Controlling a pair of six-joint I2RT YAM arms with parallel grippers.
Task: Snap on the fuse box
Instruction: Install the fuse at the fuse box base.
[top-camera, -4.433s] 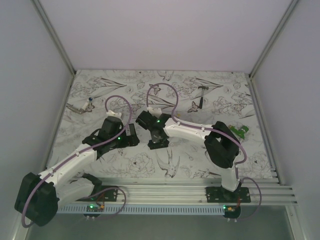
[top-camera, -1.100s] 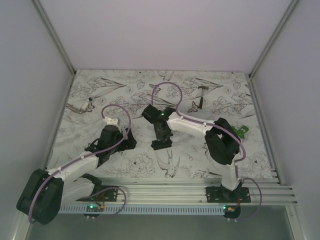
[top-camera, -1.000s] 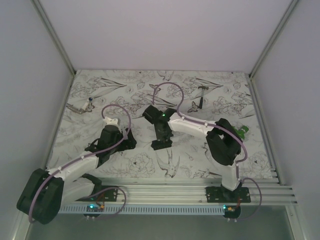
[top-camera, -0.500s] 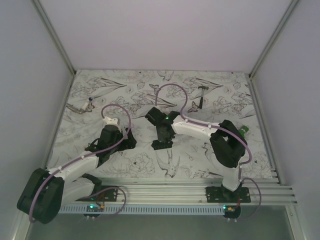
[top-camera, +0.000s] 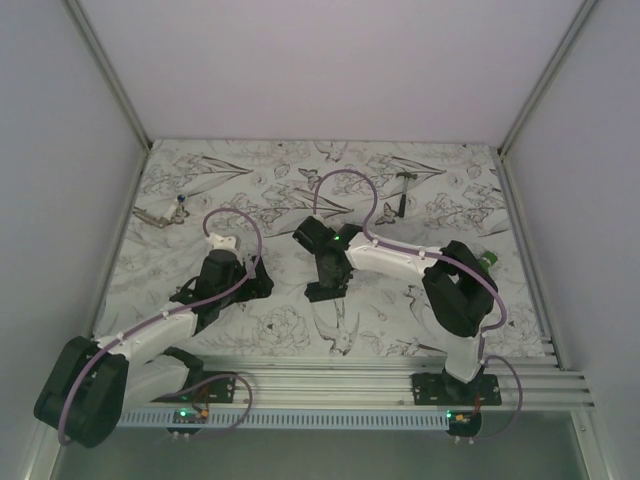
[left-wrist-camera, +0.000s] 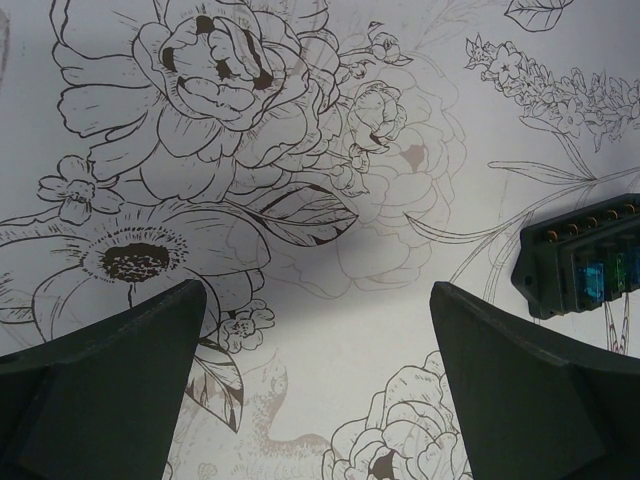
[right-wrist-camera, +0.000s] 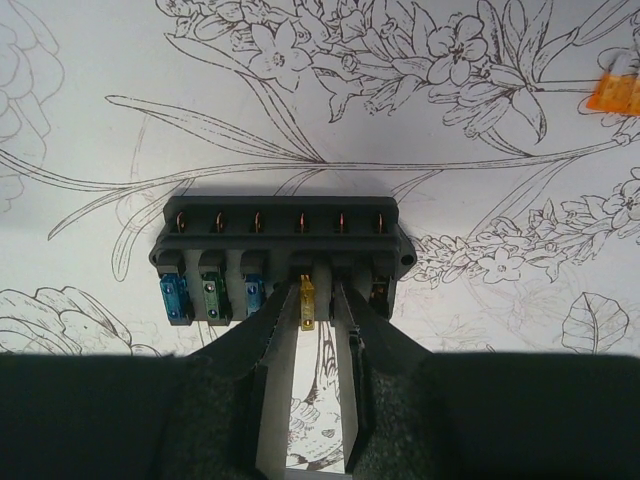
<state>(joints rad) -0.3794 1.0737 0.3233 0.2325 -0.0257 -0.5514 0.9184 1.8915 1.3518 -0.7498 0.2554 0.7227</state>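
Mat (right-wrist-camera: 100, 60): fuse box (right-wrist-camera: 280, 235) at right claw (right-wrist-camera: 314, 302)

The table (top-camera: 450, 205) is covered by a sheet printed with black-line flowers, birds and butterflies; the fuse box (right-wrist-camera: 280, 245) lies flat near the middle, with blue, green and yellow fuses (right-wrist-camera: 213, 297) showing in a row; a hammer (top-camera: 403, 190) lies toward the far right; a green object (top-camera: 487, 261) sits by the right edge; a small metal item (top-camera: 160, 214) lies far left; an orange bit (right-wrist-camera: 615, 93) lies apart from the box.
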